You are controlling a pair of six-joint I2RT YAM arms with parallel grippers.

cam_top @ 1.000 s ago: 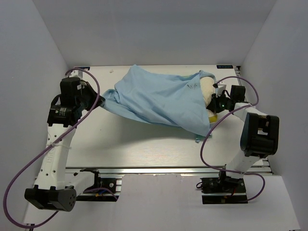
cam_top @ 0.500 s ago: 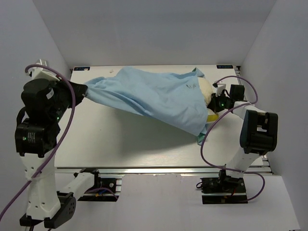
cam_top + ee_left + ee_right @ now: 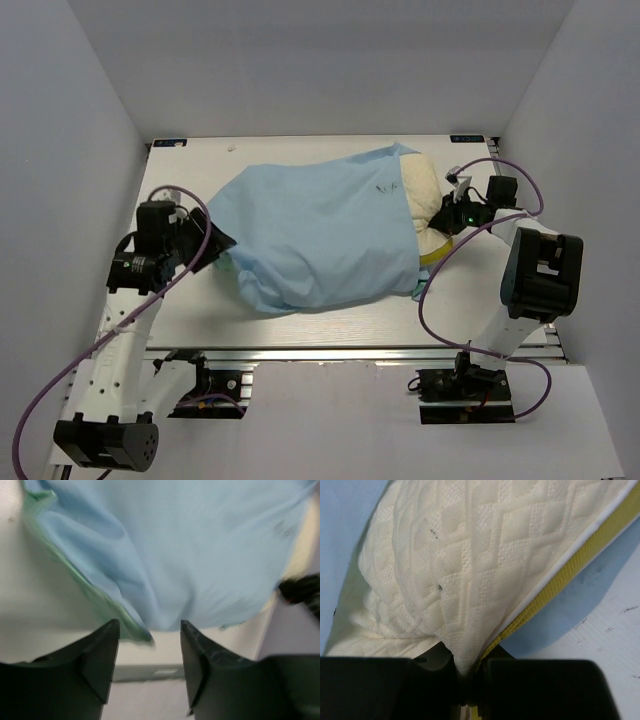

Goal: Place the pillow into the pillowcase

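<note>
The light blue pillowcase point(image 3: 320, 235) lies spread over most of the cream pillow point(image 3: 422, 200), whose right end sticks out of the case's mouth. My right gripper point(image 3: 447, 213) is shut on that exposed end; in the right wrist view the quilted pillow point(image 3: 470, 570) with its yellow band is pinched between the fingers point(image 3: 465, 680). My left gripper point(image 3: 215, 243) stands open at the pillowcase's left edge. In the left wrist view the blue fabric with a mint green hem point(image 3: 165, 555) lies just beyond the open gripper point(image 3: 150, 630), nothing between the fingers.
The white table point(image 3: 190, 300) ends at a metal rail along its near edge point(image 3: 330, 352). White walls close in on the left, back and right. Purple cables loop beside both arms.
My left gripper has let go of the pillowcase's left end and dropped back toward the table. The fabric, stretched out left before, has fallen flat over the pillow. The right arm held still.
</note>
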